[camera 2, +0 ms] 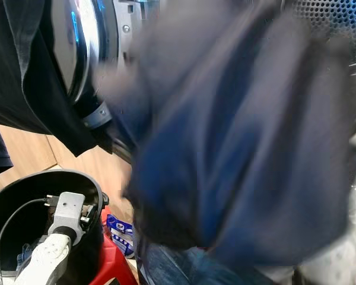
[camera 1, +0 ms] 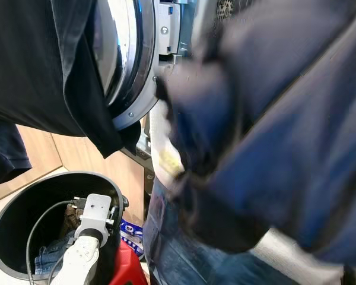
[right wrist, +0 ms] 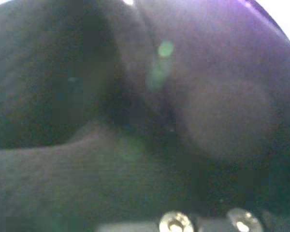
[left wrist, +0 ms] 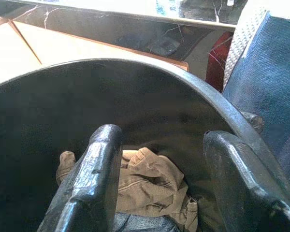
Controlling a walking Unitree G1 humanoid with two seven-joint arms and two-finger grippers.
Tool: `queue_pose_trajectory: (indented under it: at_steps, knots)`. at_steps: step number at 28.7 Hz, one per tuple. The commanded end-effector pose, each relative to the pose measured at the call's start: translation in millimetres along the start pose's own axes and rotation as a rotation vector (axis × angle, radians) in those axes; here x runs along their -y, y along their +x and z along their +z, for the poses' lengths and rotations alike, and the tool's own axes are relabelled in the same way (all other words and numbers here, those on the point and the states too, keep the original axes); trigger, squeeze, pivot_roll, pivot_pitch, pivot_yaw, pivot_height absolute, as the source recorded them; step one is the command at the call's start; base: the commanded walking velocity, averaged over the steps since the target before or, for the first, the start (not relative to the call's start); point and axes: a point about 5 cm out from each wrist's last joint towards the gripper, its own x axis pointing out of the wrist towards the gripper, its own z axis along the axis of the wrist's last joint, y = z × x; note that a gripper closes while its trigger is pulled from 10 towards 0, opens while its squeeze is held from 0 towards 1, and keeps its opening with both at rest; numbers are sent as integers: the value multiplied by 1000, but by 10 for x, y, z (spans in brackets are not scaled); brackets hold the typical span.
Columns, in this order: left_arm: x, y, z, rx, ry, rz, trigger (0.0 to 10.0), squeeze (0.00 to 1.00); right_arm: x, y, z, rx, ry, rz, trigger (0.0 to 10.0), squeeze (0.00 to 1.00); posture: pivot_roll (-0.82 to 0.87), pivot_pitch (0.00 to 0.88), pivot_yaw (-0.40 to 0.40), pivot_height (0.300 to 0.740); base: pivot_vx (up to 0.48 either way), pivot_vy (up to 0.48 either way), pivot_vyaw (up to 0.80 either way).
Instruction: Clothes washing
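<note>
Left end effector (left wrist: pixel 159 193), fingers apart, hangs inside the black bin (camera 1: pixel 24 196), directly above the tan garment (left wrist: pixel 150 183); right end effector's state cannot be told behind the blue garment (camera 1: pixel 285 136).

I can read no text, label, brand or number anywhere in these views. A blue-and-white packet (camera 1: pixel 132 233) on the floor beside the black bin (camera 1: pixel 24 205) carries white printing, but it is too small and blurred for me to make out. The blue glow on the washer door (camera 2: pixel 77 29) shows no legible characters.
</note>
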Motion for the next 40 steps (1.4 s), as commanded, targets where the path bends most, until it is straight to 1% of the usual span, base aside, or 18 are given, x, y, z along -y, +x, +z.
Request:
queue_pose_trajectory:
  at_steps: [1, 3, 5, 7, 9, 10, 11, 17, 20, 23, 24, 27, 28, 34, 35, 36, 39, 40]
  knots:
    - [33, 7, -33, -11, 6, -8, 10000, 0, 61, 10, 54, 12, -35, -50, 0, 0, 128, 17, -89, 740, 0, 0, 0]
    - [38, 10, -33, -10, 6, -10, 10000, 0, 216, 107, 93, 14, -74, -114, 0, 0, 134, 16, -93, 740, 0, 0, 0]
    - [40, 14, -54, -14, -2, -16, 10000, 0, 383, 215, -2, -55, -170, -156, 0, 0, 123, 19, -90, 740, 0, 0, 0]
    - [107, 9, -62, -14, 8, -47, 10000, 0, 499, 310, -19, -26, -169, -193, 0, 0, 119, 16, -88, 740, 0, 0, 0]
    - [163, 12, -49, -12, 1, -64, 10000, 0, 674, 431, 39, -31, -264, -225, 0, 0, 121, 10, -87, 740, 0, 0, 0]
    - [173, 14, -47, -11, -4, -66, 10000, 0, 716, 439, 51, -27, -268, -238, 0, 0, 121, 9, -90, 740, 0, 0, 0]
    - [208, 14, -41, -7, -7, -81, 10000, 0, 927, 476, 88, -39, -321, -310, 0, 0, 124, 11, -91, 740, 0, 0, 0]
    - [253, 9, -14, 12, -30, -96, 10000, 0, 1451, 693, 460, -22, -490, -583, 0, 0, 119, 7, -94, 740, 0, 0, 0]
    - [262, 5, 0, 17, -30, -101, 10000, 0, 1798, 620, 454, -237, -643, -879, 0, 0, 119, 5, -96, 740, 0, 0, 0]
    - [296, -6, -1, 16, -31, -107, 10000, 0, 1935, 509, 564, -322, -801, -1151, 0, 0, 105, 7, -85, 740, 0, 0, 0]
    - [333, -13, 23, 22, -35, -119, 10000, 0, 1943, 426, 782, -324, -1010, -1309, 0, 0, 109, 8, -85, 740, 0, 0, 0]
    - [346, -21, 29, 25, -38, -122, 10000, 0, 1951, 361, 877, -329, -1073, -1402, 0, 0, 113, 10, -88, 740, 0, 0, 0]
    - [346, -25, 29, 25, -41, -119, 10000, 0, 1952, 301, 942, -349, -1139, -1466, 0, 0, 115, 11, -90, 740, 0, 0, 0]
    - [336, -49, 2, 11, -58, -101, 10000, 0, 1981, 129, 948, -332, -1116, -1583, 0, 0, 132, 17, -98, 740, 0, 0, 0]
    - [334, -52, -2, 8, -58, -102, 10000, 0, 2002, 111, 861, -375, -1100, -1564, 510, 0, 134, 20, -95, 740, 0, 0, 0]
    - [339, -58, -3, 4, -57, -112, 10000, 0, 2030, 82, 724, -442, -1081, -1535, 10000, 0, 133, 20, -91, 740, 0, 0, 0]
    - [365, -70, 0, -2, -54, -140, 10000, 0, 2059, 25, 552, -523, -1066, -1516, 10000, 0, 133, 21, -87, 740, 0, 0, 0]
    - [384, -75, 5, -5, -65, -152, 10000, 0, 2080, -24, 409, -578, -1013, -1490, 10000, 0, 130, 22, -82, 740, 0, 0, 0]
